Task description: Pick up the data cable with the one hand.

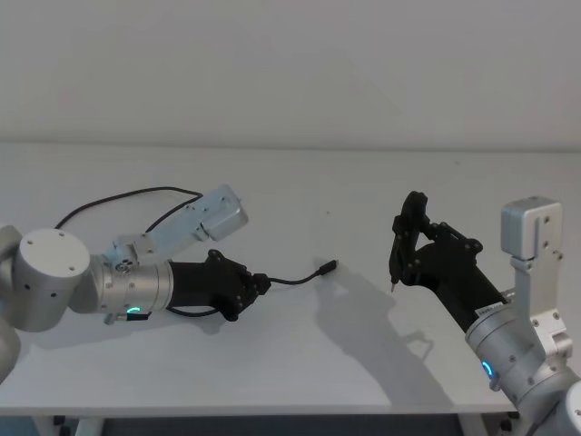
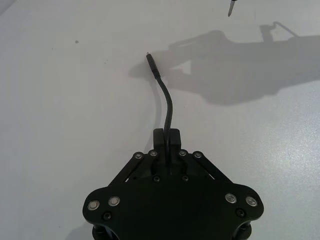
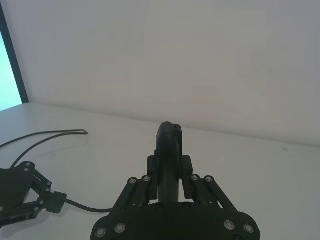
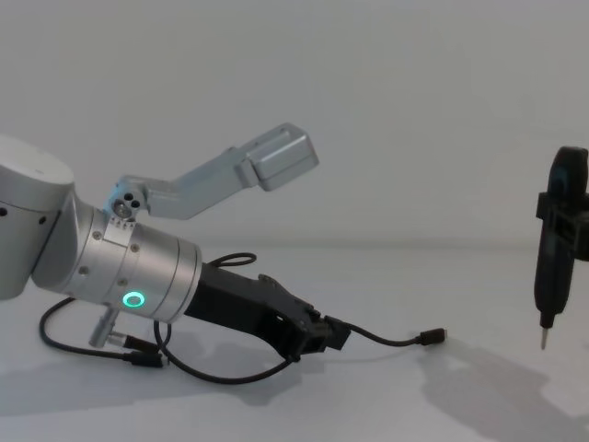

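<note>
- The white counter (image 1: 300, 182) fills the lower part of the head view and meets a plain pale wall behind.
- The left arm (image 4: 138, 267), a thick silver wrist with a lit green ring, comes in from the left edge of the chest view and lies low over the counter, pointing toward the middle of the frame.
- The right arm (image 1: 517, 350) rises from the lower right corner of the head view and points up and to the left.
- The left tool (image 1: 261, 283) is clenched on the data cable (image 1: 295, 279); in the left wrist view the cord comes out from between the two fingertips (image 2: 173, 136).
- The right tool (image 1: 410, 247) stands at the right of the middle of the head view, high over the counter, and is clamped on a dark screwdriver.
- From the left tool the data cable runs in a soft curve toward the middle of the frame. The rest of it loops back under the left arm and makes an arc on the counter to the upper left.
- The screwdriver is nearly upright, its thin tip downward and off the counter.
- The plug (image 1: 328, 267) is the free end, near the centre of the head view, well apart from the screwdriver tip on its right. I cannot tell whether it touches the counter.
</note>
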